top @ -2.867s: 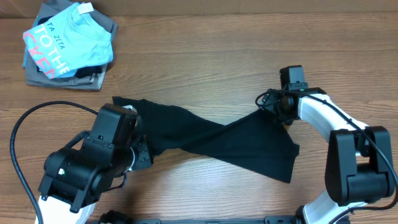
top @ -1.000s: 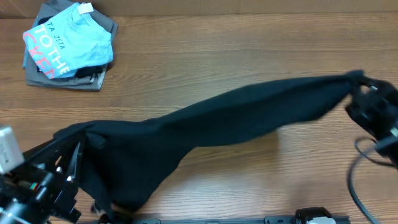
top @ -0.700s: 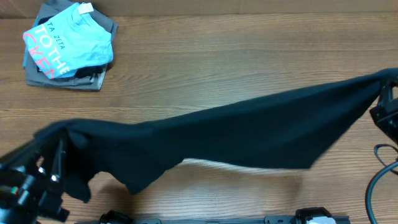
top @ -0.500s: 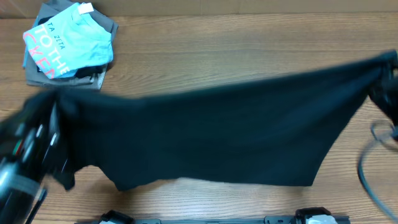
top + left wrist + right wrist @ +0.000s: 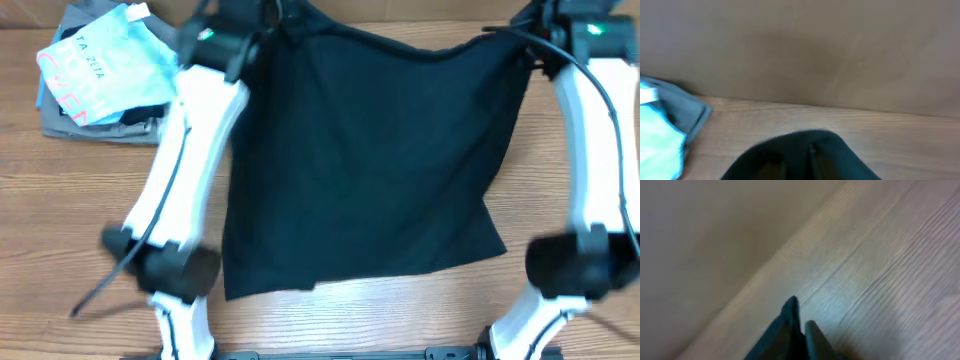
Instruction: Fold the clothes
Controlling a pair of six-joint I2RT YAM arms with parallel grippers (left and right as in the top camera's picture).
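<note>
My jaws, pinching its corners, have swung the soft black shirt (image 5: 360, 160) open across the desk (image 5: 400, 320); folding can start.

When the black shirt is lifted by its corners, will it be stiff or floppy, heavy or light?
Probably floppy: the black shirt sags between its two held top corners, with an uneven lower edge. Likely light, since two corner pinches alone seem to carry it.

Wooden table (image 5: 400, 312) bears folded grey garments (image 5: 100, 127) under a blue tee (image 5: 95, 68).
</note>
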